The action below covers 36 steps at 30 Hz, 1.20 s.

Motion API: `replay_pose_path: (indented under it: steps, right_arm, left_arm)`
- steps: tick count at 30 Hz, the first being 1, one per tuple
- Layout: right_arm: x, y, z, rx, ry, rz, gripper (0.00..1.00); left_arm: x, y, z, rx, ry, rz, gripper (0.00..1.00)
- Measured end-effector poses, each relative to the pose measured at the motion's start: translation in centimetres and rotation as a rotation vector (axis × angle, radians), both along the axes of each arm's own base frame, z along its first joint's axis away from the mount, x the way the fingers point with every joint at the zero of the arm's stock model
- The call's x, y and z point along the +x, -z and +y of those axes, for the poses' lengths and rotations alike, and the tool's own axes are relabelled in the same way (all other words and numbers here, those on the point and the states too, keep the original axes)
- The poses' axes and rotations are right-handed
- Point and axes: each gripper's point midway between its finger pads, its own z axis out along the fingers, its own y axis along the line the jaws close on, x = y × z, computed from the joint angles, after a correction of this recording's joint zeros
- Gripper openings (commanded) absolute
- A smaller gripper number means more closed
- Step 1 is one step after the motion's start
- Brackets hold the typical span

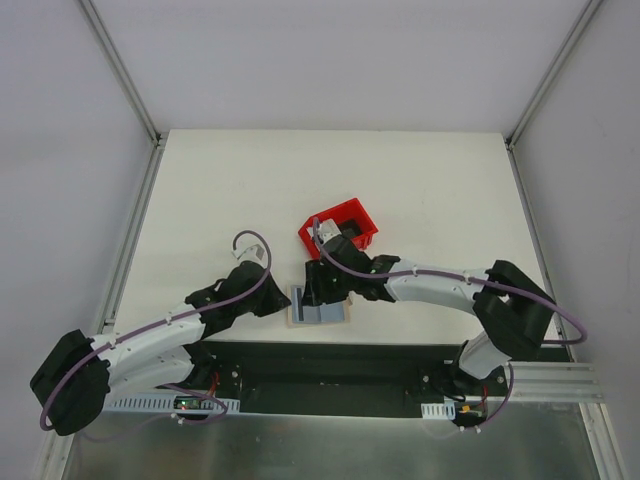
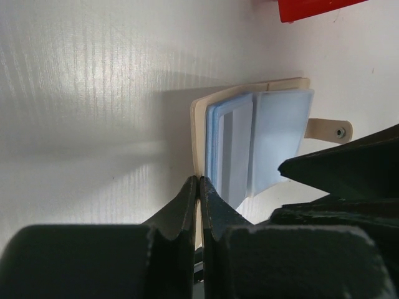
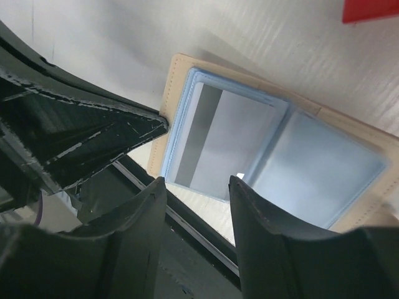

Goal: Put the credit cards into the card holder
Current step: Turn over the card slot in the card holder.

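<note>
**Card could slip out**

The holder lies open on the table, near side; left pincer, shut, seems to pinch its cover; right pincer, half open, empty, hangs over the striped card; a snag would drag it out.

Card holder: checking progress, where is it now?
Top view: the card holder lies open at the table's near edge, centre, just in front of the red bin.

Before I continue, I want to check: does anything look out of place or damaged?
Nothing damaged or spilled. The card holder lies open close to the near edge of the table, its cover pinched by the shut left gripper.
</note>
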Motion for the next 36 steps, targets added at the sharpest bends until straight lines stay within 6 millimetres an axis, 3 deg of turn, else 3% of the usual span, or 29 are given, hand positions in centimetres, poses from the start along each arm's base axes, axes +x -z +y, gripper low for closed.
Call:
replay_pose_path:
  steps: [6,16,27,36]
  right_arm:
    - [-0.7,1.2,0.7,-0.047,-0.034,0.005,0.53]
    - [-0.8,1.3,2.0,-0.090,-0.060,-0.024,0.54]
    - [-0.5,3.0,1.5,-0.171,-0.056,-0.017,0.55]
    - [-0.6,3.0,1.6,-0.179,-0.054,-0.031,0.58]
  left_arm:
    - [0.0,-0.5,-0.1,-0.019,-0.006,-0.009,0.00]
    - [0.0,-0.8,-0.2,-0.029,-0.003,-0.011,0.00]
    - [0.0,-1.0,-0.2,-0.035,-0.002,-0.016,0.00]
    - [0.0,-1.0,-0.2,-0.036,-0.002,-0.016,0.00]
